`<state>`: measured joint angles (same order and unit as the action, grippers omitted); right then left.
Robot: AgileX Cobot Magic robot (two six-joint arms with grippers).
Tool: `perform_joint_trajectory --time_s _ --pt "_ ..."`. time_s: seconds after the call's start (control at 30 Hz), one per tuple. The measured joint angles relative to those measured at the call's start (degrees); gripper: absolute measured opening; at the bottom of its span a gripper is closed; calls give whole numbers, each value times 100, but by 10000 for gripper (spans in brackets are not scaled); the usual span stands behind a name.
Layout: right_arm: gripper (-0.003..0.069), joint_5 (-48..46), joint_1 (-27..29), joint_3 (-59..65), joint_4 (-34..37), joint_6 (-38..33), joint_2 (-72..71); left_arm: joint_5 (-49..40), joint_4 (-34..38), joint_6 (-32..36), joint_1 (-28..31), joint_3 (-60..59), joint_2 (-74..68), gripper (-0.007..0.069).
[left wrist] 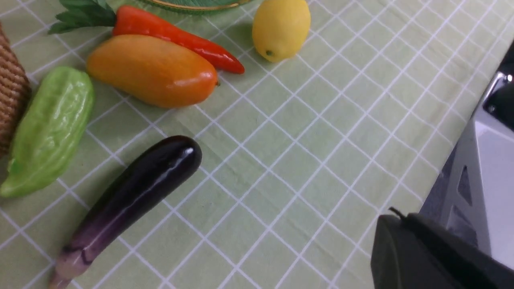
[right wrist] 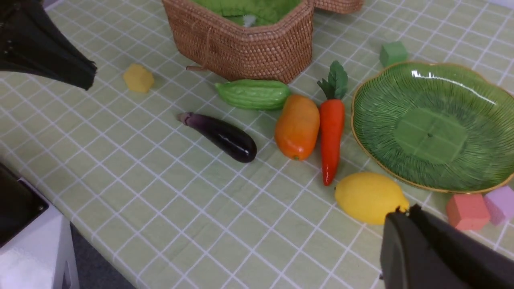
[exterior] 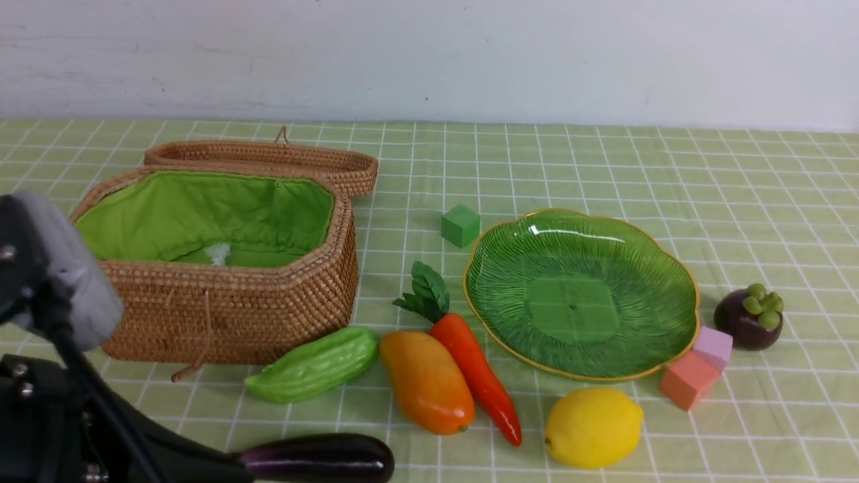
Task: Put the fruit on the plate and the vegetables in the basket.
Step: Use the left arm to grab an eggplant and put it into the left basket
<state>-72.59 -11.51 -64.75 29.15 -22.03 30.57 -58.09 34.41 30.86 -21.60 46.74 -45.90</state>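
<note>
Nothing sorted. Glossy dark purple eggplant (exterior: 322, 458) at 6 o'clock, woven brown rattan basket (exterior: 235, 315) at 10. Left gripper (left wrist: 417, 249), right gripper (right wrist: 425, 249): both shut. Left probably best pinches eggplant mid-body.

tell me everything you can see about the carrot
The carrot is a toy, glossy orange-red and plastic-looking, tapering to a point, with a tuft of dark green leaves at its thick end. It lies flat on the checked cloth, leaves toward the far side, tip toward the robot. It sits between the mango and the plate, close against the mango's side; whether it touches the plate's rim is unclear. Nothing holds it.
</note>
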Motion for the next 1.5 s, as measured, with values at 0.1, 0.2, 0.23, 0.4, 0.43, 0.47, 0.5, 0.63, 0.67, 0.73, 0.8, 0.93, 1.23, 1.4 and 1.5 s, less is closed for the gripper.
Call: perform_joint_trajectory --time_s 0.1,0.2,0.23,0.4,0.43,0.47,0.5,0.63,0.67,0.73,0.8,0.93,1.23,1.4,1.5 --pt "13 0 -285 0 -32 -98 0 -63 -499 -202 -615 174 -328 -13" --pt "16 0 -485 0 -79 -145 0 -170 -1250 -584 -1158 372 -574 -13" --pt "18 0 -515 0 -121 -145 0 -212 -1532 -768 -1327 445 -641 -13" --pt "23 0 -528 0 -143 -163 0 -220 -2059 -997 -1537 543 -731 -13" --pt "23 0 -528 0 -145 -163 0 -220 -2132 -1010 -1537 543 -742 -13" --pt "24 0 -528 0 -150 -163 0 -220 -2177 -1010 -1537 543 -749 -13" --pt "25 0 -528 0 -157 -163 0 -226 -2226 -995 -1537 543 -760 -13" --pt "29 0 -528 0 -157 -169 0 -343 -2405 -941 -1537 554 -929 -13" --pt "31 0 -528 0 -157 -169 0 -372 -2473 -935 -1537 554 -1050 -13" --pt "34 0 -528 0 -157 -169 0 -384 -2535 -929 -1537 554 -1195 -13" --pt "35 0 -528 0 -157 -169 0 -350 -2610 -882 -1537 554 -1505 -13" --pt "37 0 -528 0 -157 -169 0 -81 -2621 -670 -1537 554 -1877 -13" --pt "49 0 -575 0 -157 -169 -11 255 -2534 -292 -1117 554 -2269 -13" --pt "55 0 -582 0 -157 -169 -11 200 -2076 386 -709 554 -2293 -13" --pt "55 0 -582 0 -157 -175 -11 134 -1814 886 -702 554 -2293 -13"
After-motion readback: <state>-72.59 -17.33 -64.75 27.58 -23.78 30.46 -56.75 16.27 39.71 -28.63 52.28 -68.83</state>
